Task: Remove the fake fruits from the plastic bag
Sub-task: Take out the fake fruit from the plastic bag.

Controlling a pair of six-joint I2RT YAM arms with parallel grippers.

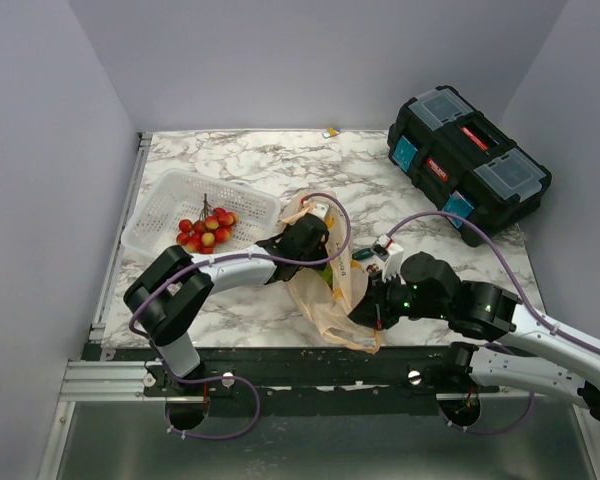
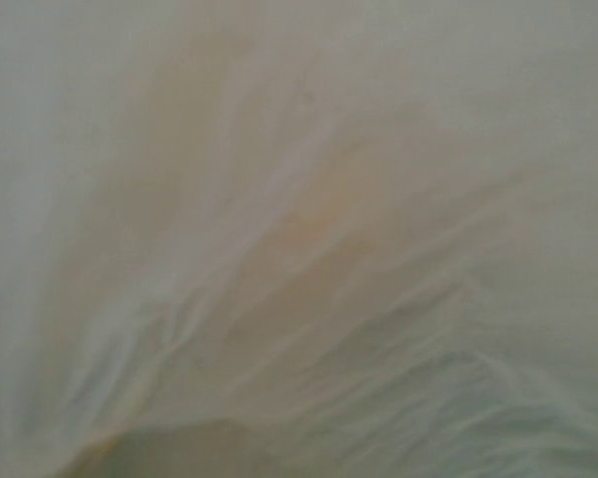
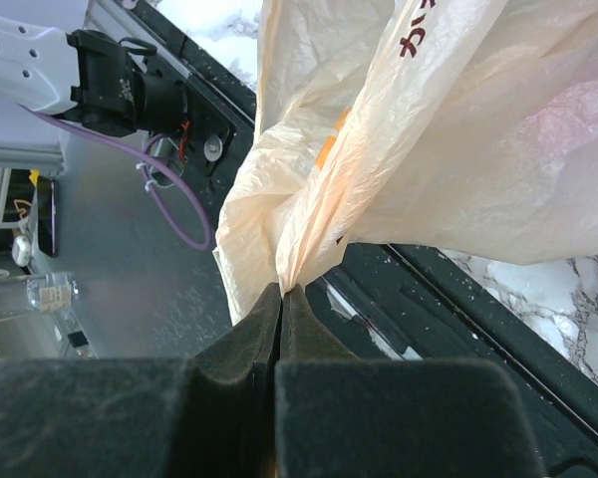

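The peach-beige plastic bag (image 1: 332, 300) lies crumpled at the table's front edge, between the two arms. My right gripper (image 1: 373, 308) is shut on a bunched fold of the bag's lower part; in the right wrist view the pads (image 3: 282, 291) pinch the film (image 3: 429, 149) tight. My left gripper (image 1: 315, 243) is pushed into the bag's upper end, its fingers hidden by the film. The left wrist view shows only blurred peach film (image 2: 299, 239) pressed against the lens. A greenish-yellow patch (image 1: 327, 274) shows through the bag; no fruit is clearly visible.
A white mesh basket (image 1: 170, 205) at the left holds a bunch of red-and-yellow berries (image 1: 207, 231). A black toolbox (image 1: 467, 160) stands at the back right. The black front rail (image 1: 310, 362) runs just below the bag. A small yellow item (image 1: 331, 132) lies at the back wall.
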